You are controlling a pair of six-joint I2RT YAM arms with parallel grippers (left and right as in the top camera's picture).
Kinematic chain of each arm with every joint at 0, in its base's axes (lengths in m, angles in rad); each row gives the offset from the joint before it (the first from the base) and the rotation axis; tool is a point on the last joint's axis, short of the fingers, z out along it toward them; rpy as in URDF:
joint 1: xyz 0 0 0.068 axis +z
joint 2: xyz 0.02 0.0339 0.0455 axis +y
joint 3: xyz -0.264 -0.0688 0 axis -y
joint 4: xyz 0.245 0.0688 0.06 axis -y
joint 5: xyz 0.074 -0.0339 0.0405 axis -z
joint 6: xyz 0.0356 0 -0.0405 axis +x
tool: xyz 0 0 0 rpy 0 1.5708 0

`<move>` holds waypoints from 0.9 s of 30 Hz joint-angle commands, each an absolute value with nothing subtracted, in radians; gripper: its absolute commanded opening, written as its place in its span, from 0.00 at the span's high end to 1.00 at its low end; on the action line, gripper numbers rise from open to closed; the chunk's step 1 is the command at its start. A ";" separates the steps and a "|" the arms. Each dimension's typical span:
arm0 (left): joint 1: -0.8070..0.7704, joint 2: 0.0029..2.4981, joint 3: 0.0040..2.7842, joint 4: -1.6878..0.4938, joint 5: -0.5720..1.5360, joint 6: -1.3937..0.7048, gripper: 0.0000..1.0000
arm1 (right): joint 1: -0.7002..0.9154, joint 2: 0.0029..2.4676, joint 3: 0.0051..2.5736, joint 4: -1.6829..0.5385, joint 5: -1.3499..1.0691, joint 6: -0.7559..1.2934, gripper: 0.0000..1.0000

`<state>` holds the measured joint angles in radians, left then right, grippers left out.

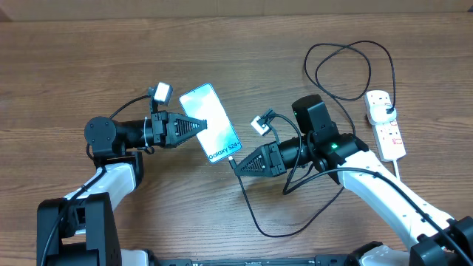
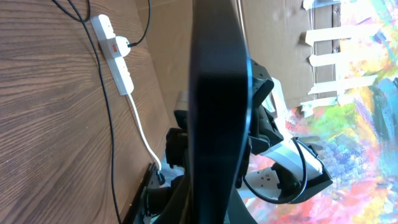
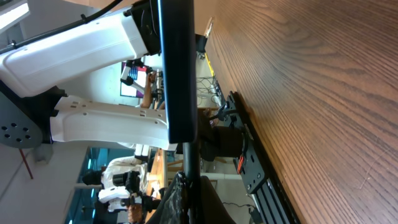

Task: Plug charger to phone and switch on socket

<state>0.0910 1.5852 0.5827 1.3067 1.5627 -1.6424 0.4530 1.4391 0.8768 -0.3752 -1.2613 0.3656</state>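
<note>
Right pincer point(image 1: 238, 164), clamped shut on the charger point(image 1: 246, 203) tip, sits just near-right of the phone point(image 1: 211, 122), whose long axis runs far-left to near-right, left pincer point(image 1: 198, 127) closed on its left edge.

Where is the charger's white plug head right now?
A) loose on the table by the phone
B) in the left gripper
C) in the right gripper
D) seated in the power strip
D: in the overhead view, the plug head sits in an outlet of the socket.
</note>
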 commanded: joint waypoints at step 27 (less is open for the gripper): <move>0.091 1.584 0.606 1.317 1.579 -1.608 0.96 | 0.479 1.435 0.884 -0.323 -1.272 0.360 0.96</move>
<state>0.0910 1.5852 0.5827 1.3064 1.5627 -1.6390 0.4694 1.4391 0.8768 -0.3382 -1.2766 0.3660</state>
